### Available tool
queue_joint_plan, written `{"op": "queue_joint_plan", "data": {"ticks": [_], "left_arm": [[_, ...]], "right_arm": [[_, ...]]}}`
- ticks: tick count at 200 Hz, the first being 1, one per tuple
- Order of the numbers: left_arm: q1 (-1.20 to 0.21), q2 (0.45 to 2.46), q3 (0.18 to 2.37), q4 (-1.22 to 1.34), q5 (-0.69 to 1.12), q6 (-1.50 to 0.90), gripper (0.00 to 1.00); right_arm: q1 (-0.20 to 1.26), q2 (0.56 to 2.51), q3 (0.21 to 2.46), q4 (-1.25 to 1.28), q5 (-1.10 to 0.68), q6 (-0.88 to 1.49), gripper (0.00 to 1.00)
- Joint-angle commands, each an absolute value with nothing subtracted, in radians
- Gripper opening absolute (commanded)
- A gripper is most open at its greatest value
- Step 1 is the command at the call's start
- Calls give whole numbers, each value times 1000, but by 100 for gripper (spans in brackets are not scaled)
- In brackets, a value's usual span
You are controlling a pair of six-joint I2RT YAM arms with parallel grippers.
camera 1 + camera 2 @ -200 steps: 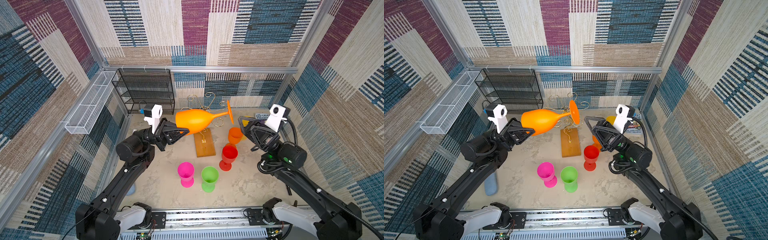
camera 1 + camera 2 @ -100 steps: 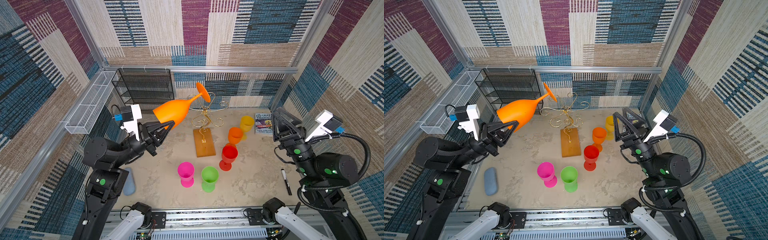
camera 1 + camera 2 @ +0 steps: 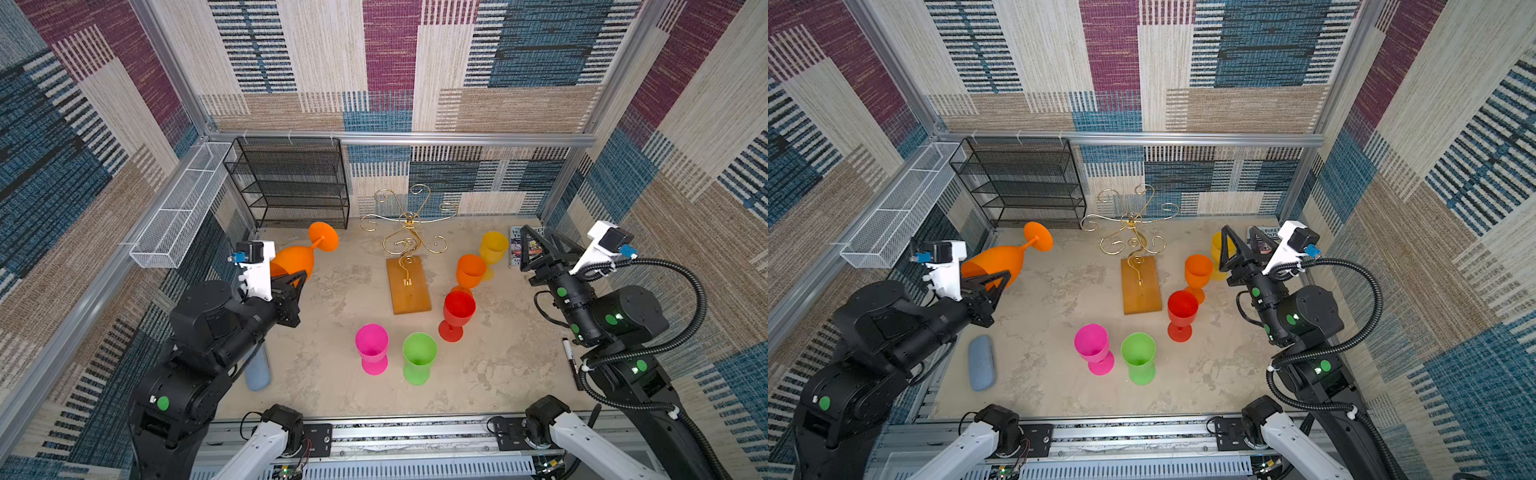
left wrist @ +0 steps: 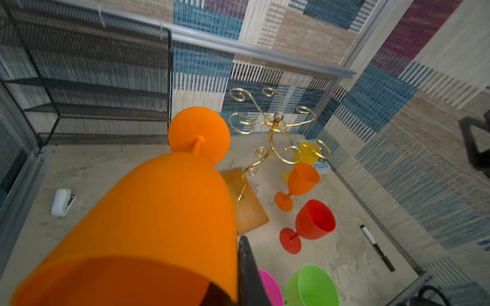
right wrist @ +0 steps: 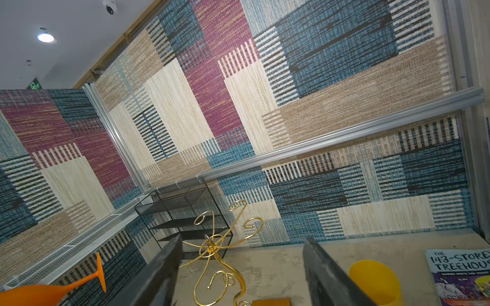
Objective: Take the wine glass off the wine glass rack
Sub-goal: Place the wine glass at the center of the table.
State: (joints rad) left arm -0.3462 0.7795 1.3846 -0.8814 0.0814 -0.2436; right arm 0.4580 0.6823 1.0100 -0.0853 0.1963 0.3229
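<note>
**1. Wine glass**: large and orange. You held it tilted in the air at the left of the worktop, foot toward the black mesh shelf. It was off the wine glass rack and well apart from it.

**2. Your left end effector**: clenched on the rim of the glass's bowl.

**3. Your right end effector**: released, fingers wide apart, grasping nothing, raised near the book.

**4. Rack:** gold wire on a wooden base, upright mid-worktop, toward the back wall.

**5. Goblets, all upright on the worktop:**
- Right of the rack: yellow goblet, small orange goblet and red goblet.
- In front of its base, side by side: pink goblet and green goblet.

**6. Sundries:**
- Marker, at the right edge.
- Blue-grey case, beneath your left arm.
- White stapler, near the shelf.
</note>
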Motion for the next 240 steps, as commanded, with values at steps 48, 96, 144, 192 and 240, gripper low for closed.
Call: {"op": "queue_joint_plan", "data": {"ticks": [48, 96, 144, 192, 240], "left_arm": [[-354, 951, 1214, -1008, 212, -217, 0], [-414, 1088, 1209, -1002, 129, -207, 0], [-479, 1229, 1223, -978, 105, -187, 0], [-511, 1308, 1257, -993, 65, -157, 0], [-539, 1381, 1276, -1049, 9, -130, 0]], "right_arm": [[458, 736, 993, -92, 240, 319, 74], [459, 778, 987, -100, 225, 327, 74], [458, 829, 992, -113, 201, 325, 74], [457, 866, 1006, -138, 181, 311, 75], [455, 872, 1003, -138, 169, 313, 76]]}}
